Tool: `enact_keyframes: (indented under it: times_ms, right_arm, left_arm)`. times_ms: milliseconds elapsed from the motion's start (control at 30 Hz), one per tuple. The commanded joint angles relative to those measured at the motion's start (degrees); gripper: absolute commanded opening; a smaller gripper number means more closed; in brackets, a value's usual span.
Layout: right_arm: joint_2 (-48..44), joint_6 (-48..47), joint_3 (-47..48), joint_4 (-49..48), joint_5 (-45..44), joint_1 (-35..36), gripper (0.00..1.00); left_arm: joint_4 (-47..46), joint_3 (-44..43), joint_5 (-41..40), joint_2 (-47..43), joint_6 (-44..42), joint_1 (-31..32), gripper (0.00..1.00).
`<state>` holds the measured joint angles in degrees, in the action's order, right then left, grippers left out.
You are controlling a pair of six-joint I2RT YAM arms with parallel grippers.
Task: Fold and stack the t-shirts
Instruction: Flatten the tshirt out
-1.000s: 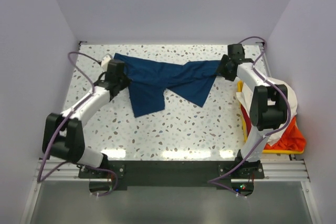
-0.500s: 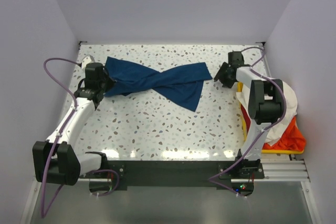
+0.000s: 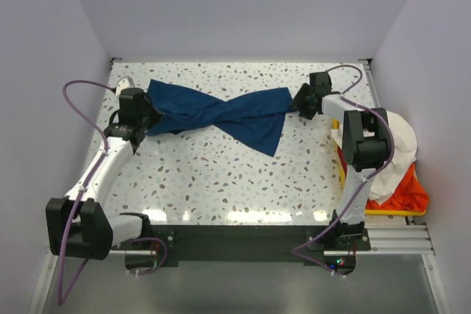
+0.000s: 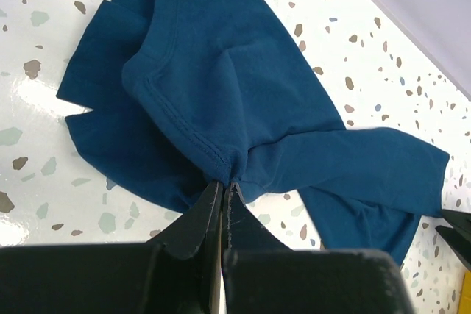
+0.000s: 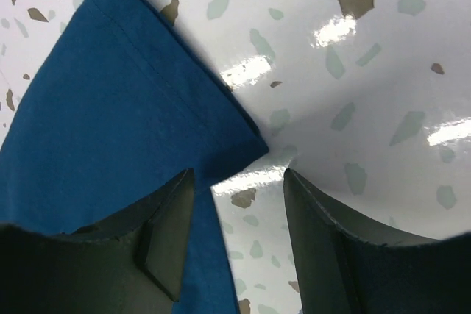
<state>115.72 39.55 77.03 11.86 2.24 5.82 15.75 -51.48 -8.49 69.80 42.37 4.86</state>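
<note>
Lying twisted along the far half of the desk (image 3: 243, 182), the navy t-shirt (image 3: 221, 114) had a turn wound into its middle, w/ one flap spilling toward you. Its bunched end was pinched in your left end effector (image 4: 223, 185), clenched on a stitched seam w/ no gap left. At the other end the hem corner lay flat on the desk. Your right end effector (image 5: 239, 182) was released, spread either side of that corner and not gripping it.

Vs. 1 s ago: only the left end looked held then and the cloth was already gathered at its middle, with two flaps toward you. The left arm swung outward, the right stayed open, and the twist remained. In the last half sec the right came back from just off the cloth to the corner.

My read: you were going for a re-grasp, but the twist needs undoing first or no clean fold is possible. Fold not started. The cream-white shirt (image 3: 401, 137) and orange-red shirt (image 3: 408, 193) sat in the yellow bin (image 3: 341, 163) by the right arm.
</note>
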Motion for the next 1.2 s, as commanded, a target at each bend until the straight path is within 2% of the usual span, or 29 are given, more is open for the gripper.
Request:
enact_keyframes:
  times_ms: [0,267,333,367,433,467,667,900,1167]
  right_arm:
    - [2.8,1.8,2.6,0.2,-3.0,1.3,0.55]
    - [6.8,2.9,5.8,1.7,-5.3,2.7,0.43]
    - [7.3,3.5,6.5,1.8,-5.6,3.1,0.37]
    - [7.3,3.7,6.5,1.8,-5.8,3.1,0.26]
    - [7.1,3.7,6.9,2.0,-5.8,3.1,0.12]
    - [6.0,3.6,7.3,3.3,-5.9,3.1,0.00]
    - [-4.3,-0.3,9.4,9.1,-6.9,2.2,0.00]
    - [-26.8,-4.4,11.0,16.8,-4.8,-1.4,0.00]
    - [-44.2,-7.1,13.9,26.8,-3.8,-4.2,0.00]
  left_arm:
    - [-2.9,0.6,0.8,-0.1,-1.1,-0.6,0.00]
    - [-3.5,0.2,1.2,0.3,-1.1,-0.6,0.00]
    - [-3.5,0.1,1.4,0.2,-1.4,-0.6,0.00]
    - [-3.6,-0.1,1.4,0.2,-1.7,-0.6,0.00]
    - [-3.4,-0.5,1.4,0.3,-1.9,-0.6,0.00]
    - [-3.4,-1.1,1.5,0.3,-2.5,-0.6,0.00]
    - [1.5,-8.3,0.5,-1.3,-6.1,-1.2,0.00]
    - [8.5,-19.3,-0.6,-7.4,-8.9,-1.9,0.00]
    - [15.3,-32.5,-2.2,-15.0,-9.5,-2.0,0.00]
